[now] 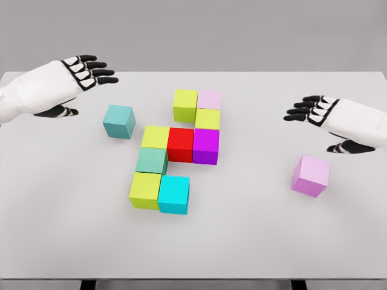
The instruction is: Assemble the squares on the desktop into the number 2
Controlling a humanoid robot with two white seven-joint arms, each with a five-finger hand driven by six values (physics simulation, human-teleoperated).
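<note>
White matte desktop [60,241], grey backdrop: left hand [72,78] and right hand [329,118] both hover with fingers spread, gripping nothing. Nine glossy hard-edged cubes sit flush mid-table as a partial 2 [175,151]; loose teal cube [118,121] lies near the left hand, loose pink cube [311,175] just below the right. Looks like the between-placements step, so next move probably needs a square grasp on a loose cube, then butting it against an open end.

sim test bench | bare white table [60,241] | blank grey backdrop [193,30]

Teal cube [118,121], pink cube [311,175] isolated, reachable all sides.
</note>
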